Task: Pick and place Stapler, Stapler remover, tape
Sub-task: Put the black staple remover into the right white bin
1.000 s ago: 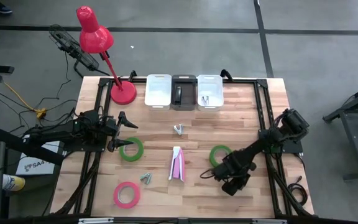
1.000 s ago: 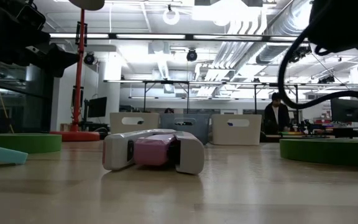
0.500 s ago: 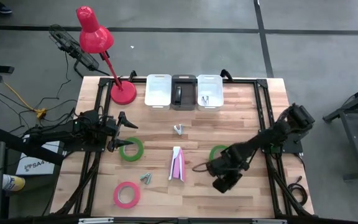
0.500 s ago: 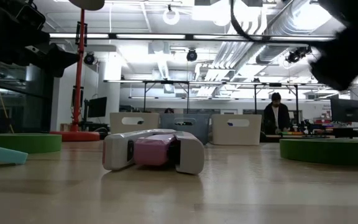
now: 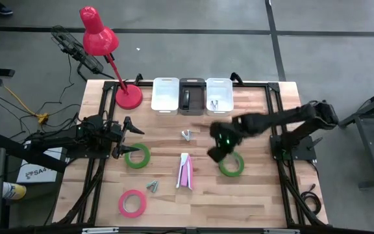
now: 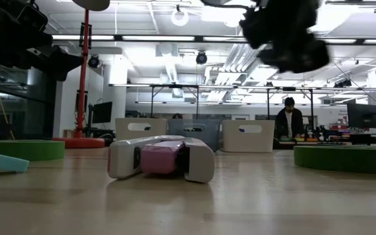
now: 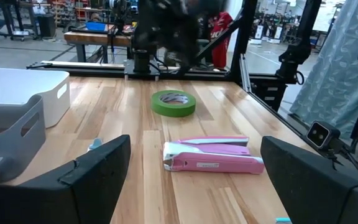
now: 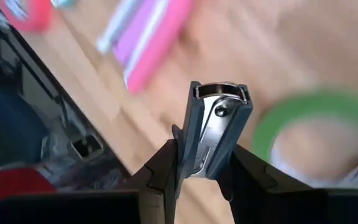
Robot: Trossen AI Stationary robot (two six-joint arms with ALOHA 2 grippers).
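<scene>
Right gripper (image 5: 221,144): clenched on a blue-grey staple remover (image 8: 216,134), held upright between its fingers; over the last second it has swung up from the table's near edge and in toward the middle.
Just below it: one green tape roll (image 5: 231,163) lies flat on the table (image 5: 265,195), apart from the load.
Beside it, toward the left arm: the pink stapler (image 5: 185,171) lies untouched; a second remover (image 5: 186,135) sits just beyond.
Ahead of it: three bins (image 5: 192,95) at the far edge; the carry looks headed there, so the remover's placing seems next.
Farther off: left gripper (image 5: 130,135) spread wide, empty, hanging beside the other green tape roll (image 5: 137,156).
Farthest: pink tape roll (image 5: 132,203) and another small remover (image 5: 152,186), both waiting.
</scene>
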